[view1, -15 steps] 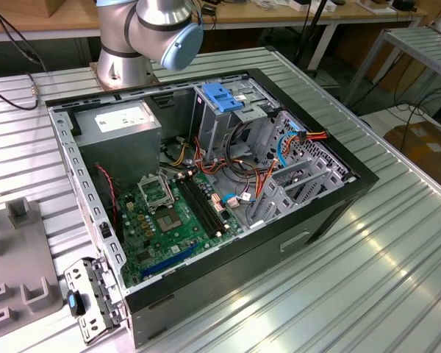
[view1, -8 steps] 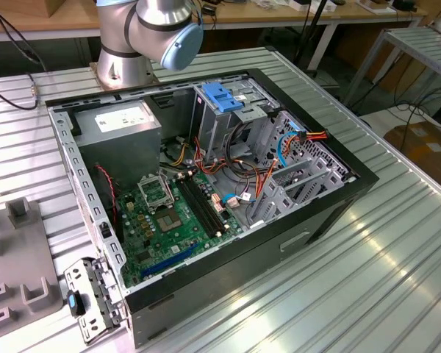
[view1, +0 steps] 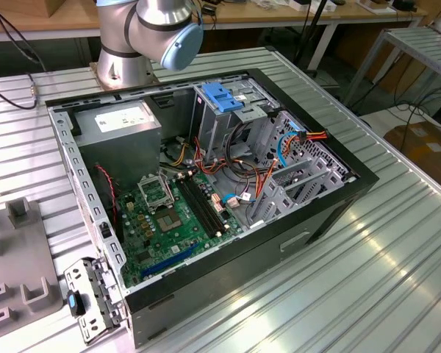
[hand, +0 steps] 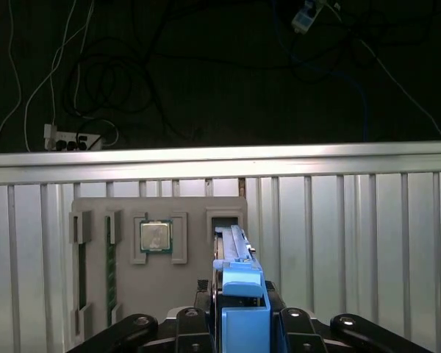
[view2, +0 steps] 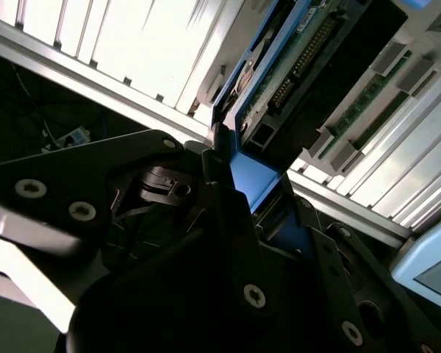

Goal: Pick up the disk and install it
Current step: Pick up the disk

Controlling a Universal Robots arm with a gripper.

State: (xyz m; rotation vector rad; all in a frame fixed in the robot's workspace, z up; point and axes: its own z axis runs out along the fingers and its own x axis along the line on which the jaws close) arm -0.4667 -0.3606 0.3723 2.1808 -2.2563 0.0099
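Observation:
The disk (hand: 234, 257) appears edge-on in the first wrist view, a thin metal slab with a blue plastic carrier frame. My gripper (hand: 242, 323) is shut on that blue frame, one black finger on each side. Its far end lines up with a slot (hand: 224, 220) of the grey fixture tray (hand: 191, 279); I cannot tell whether it still sits in the slot. In the second wrist view the disk (view2: 294, 66) shows its green circuit board and connector, with the gripper (view2: 253, 184) clamped on the blue frame.
The open computer case (view1: 206, 184) lies on the ribbed metal table, holding a drive cage with a blue latch (view1: 224, 99) and a grey power-supply box (view1: 121, 125). The arm's base (view1: 147, 37) stands behind it. The tray (view1: 15, 272) also carries a processor chip (hand: 155, 237) and memory sticks (hand: 110, 265).

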